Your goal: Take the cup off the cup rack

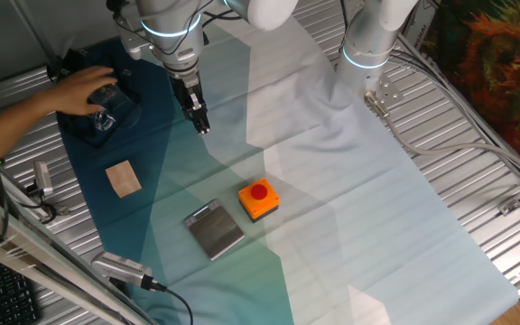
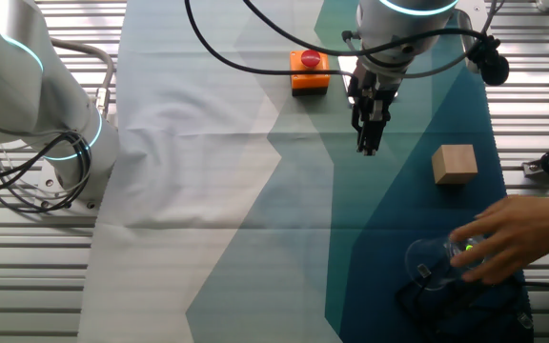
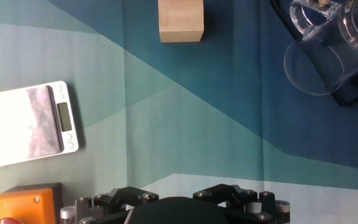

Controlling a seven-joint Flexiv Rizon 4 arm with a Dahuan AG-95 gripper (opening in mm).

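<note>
Cup (image 3: pixel 319 59) sits on rack (image 2: pixel 465 305) at counter (image 1: pixel 350 199) corner, w/ a person's hand (image 2: pixel 503 243) on it. Tool (image 2: pixel 368 143) hangs well apart, empty; fingers are parted. Risk: moving in could hit the hand.

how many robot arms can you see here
2: one arm over the dark cloth, its gripper hanging above the table; another arm beside the pale cloth's edge.

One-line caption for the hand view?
Hand view: wooden block, scale and orange box on cloth; cup lies on rack.
</note>
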